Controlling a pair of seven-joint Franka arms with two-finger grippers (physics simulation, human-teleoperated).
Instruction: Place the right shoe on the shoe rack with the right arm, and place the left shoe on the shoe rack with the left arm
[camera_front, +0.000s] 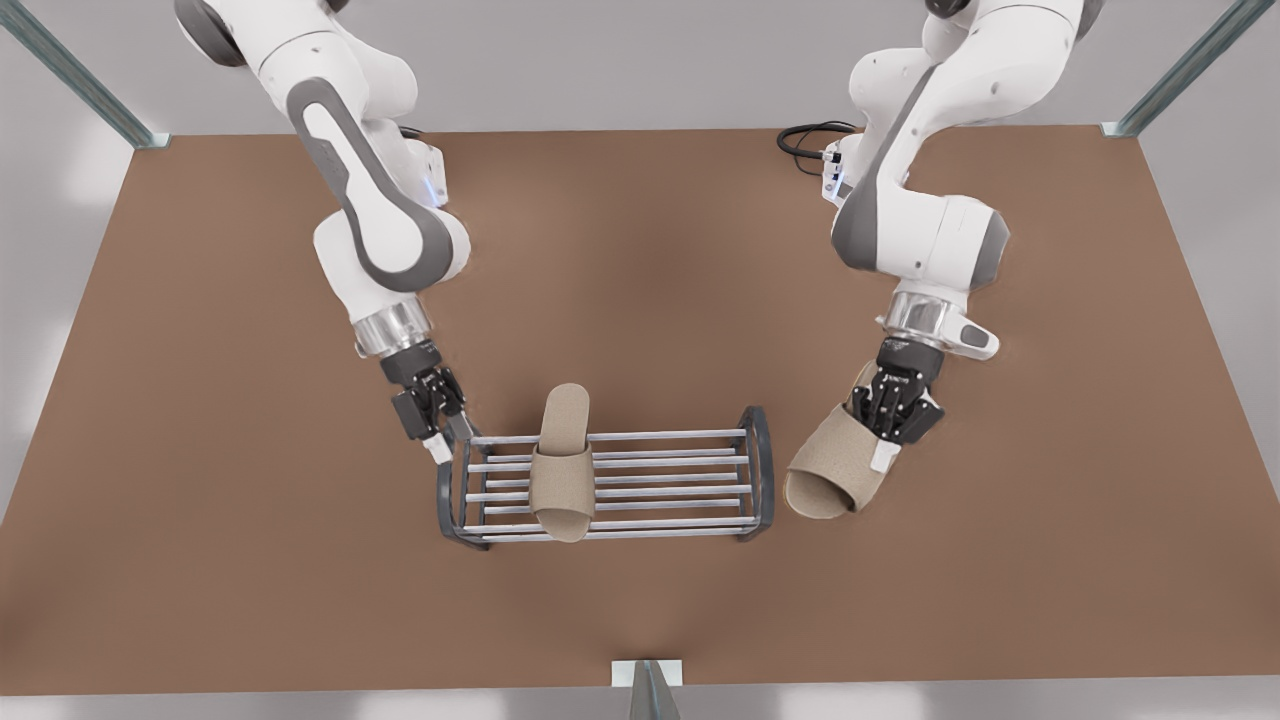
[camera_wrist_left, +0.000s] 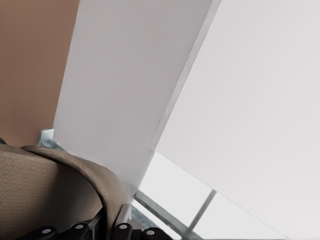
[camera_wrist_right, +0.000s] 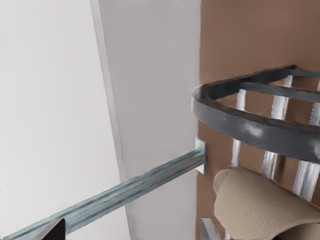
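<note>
Shoe rack (camera_front: 610, 485) sits near desk (camera_front: 200, 560) front edge, right shoe (camera_front: 562, 465) lying across its bars. Right end effector (camera_front: 440, 432) hovers at rack's end on front view's left, fingers wide open, holding nothing. Left end effector (camera_front: 893, 425) grips left shoe (camera_front: 828, 468) just beside rack's other end.

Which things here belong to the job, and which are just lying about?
Job: shoe rack; slipper lying on it; second slipper gripped by left pincer; right pincer beside the rack's end.
Lying about: black cable; brown table.
</note>
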